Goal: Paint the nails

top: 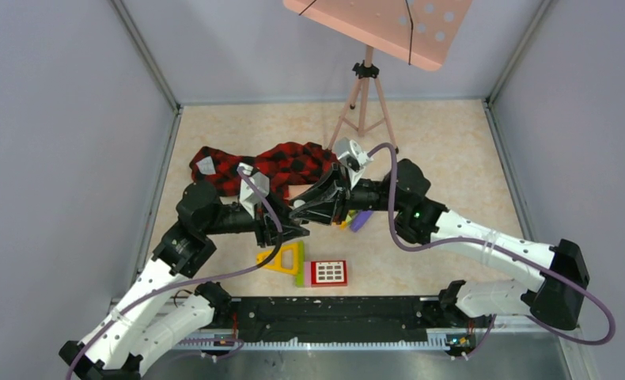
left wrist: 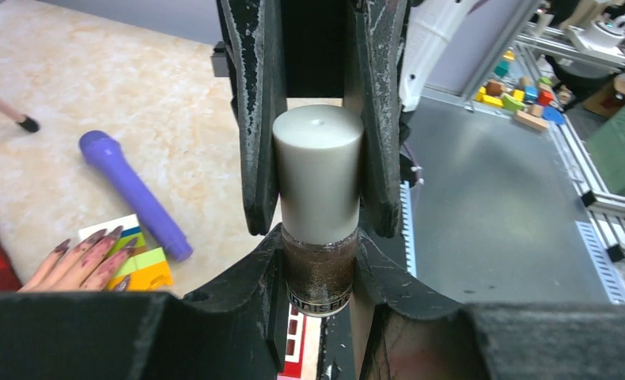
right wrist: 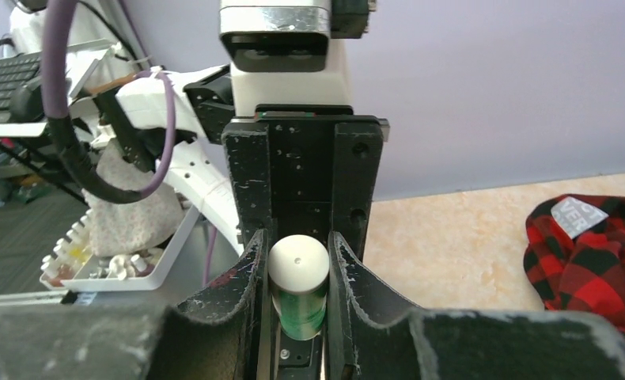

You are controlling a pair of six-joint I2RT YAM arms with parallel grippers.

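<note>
Up top, both arms meet mid-table in front of the plaid sleeve (top: 289, 162); tripod (top: 363, 103) behind. L wrist cam: left gripper (left wrist: 319, 237) pinches a small bottle (left wrist: 318, 277) by its glass. The nails (left wrist: 96, 236) sit lower left on a mannequin hand (left wrist: 72, 269) lying flat on coloured blocks (left wrist: 147, 269), fingers together, pointing up-right toward a purple pen-like toy (left wrist: 131, 194). R wrist cam: right gripper (right wrist: 297, 245) clamps the cap (right wrist: 297, 265).

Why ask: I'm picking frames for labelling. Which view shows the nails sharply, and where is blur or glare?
Left wrist: nails sharp, evenly lit; dark blur along the bottom edge; soft sheen on the cap. Right wrist: same bottom blur, sleeve clear, no nails. Top external: even light, nails too small to make out.
</note>
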